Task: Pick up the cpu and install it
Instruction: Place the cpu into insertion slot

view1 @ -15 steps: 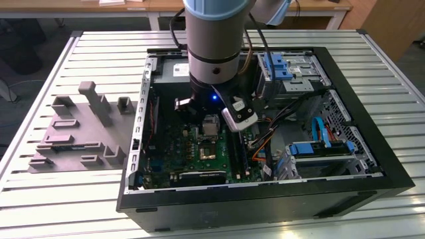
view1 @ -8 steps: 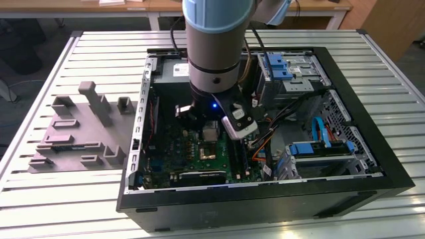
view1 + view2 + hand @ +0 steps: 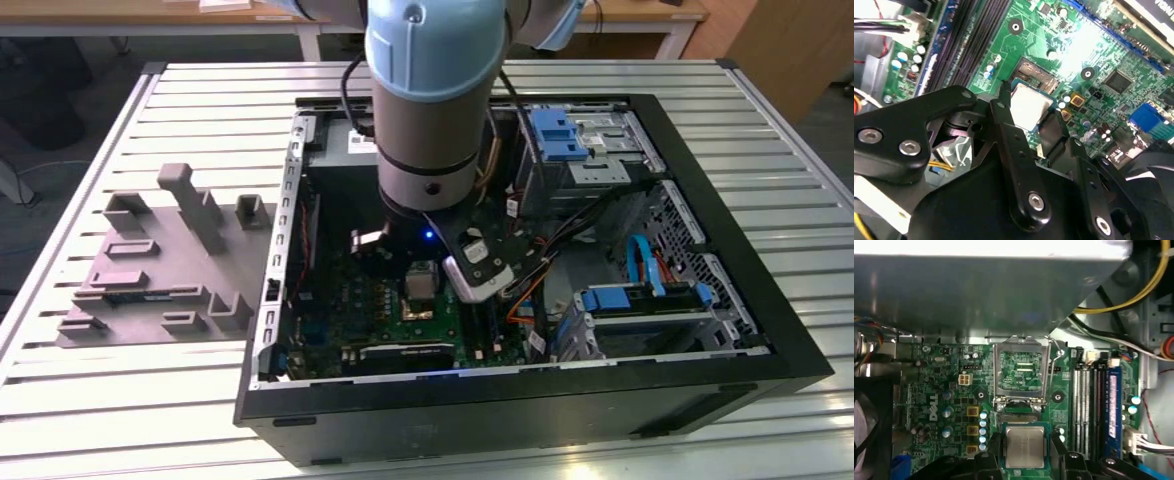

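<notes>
One arm reaches down into the open black computer case [image 3: 534,410] on the slatted metal worktop [image 3: 134,400]. The gripper [image 3: 1028,107] is low over the green motherboard [image 3: 949,390].

The black fingers [image 3: 1009,130] are pinching the cpu [image 3: 1030,102], a small flat square chip with a silver-grey metal top. One finger presses on each of two opposite edges, and both wrist views show that grip.

In the first wrist view the cpu [image 3: 1025,446] is over the board. It is just beside the hinged metal socket plate [image 3: 1019,371], which stands open. Can't tell if the chip touches anything under it.

In the exterior view the cpu [image 3: 422,281] shows under the arm's wrist, around mid-board.

The grey moulded plastic tray with upright blocks [image 3: 160,270] lies on the worktop. It is outside the case on the exterior view's left, well apart from the gripper.
</notes>
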You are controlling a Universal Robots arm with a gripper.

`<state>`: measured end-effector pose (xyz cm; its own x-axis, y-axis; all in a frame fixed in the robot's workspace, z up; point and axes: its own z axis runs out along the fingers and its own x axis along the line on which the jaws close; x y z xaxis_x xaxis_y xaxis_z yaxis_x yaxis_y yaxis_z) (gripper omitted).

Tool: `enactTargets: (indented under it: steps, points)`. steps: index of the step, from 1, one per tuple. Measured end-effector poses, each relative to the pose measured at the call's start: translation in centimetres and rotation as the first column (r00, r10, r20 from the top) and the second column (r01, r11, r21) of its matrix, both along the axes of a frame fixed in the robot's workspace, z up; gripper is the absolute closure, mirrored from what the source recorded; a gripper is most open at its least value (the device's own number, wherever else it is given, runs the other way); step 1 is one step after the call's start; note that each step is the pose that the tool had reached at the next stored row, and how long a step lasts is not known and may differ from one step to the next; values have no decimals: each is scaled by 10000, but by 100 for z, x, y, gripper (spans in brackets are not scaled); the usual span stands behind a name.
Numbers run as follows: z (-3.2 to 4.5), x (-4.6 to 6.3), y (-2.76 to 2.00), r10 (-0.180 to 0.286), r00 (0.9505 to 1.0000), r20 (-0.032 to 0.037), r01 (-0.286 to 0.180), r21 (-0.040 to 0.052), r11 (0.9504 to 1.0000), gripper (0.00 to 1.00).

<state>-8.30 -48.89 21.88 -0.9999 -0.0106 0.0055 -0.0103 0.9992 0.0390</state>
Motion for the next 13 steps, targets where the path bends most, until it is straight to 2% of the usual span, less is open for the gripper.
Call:
enactTargets:
  steps: [5, 13]
  points:
    - [-40, -2, -5, 28, 10000, 4, -28, 0, 10000, 53]
    - [-178, -12, -15, 40, 10000, 4, -40, -4, 10000, 53]
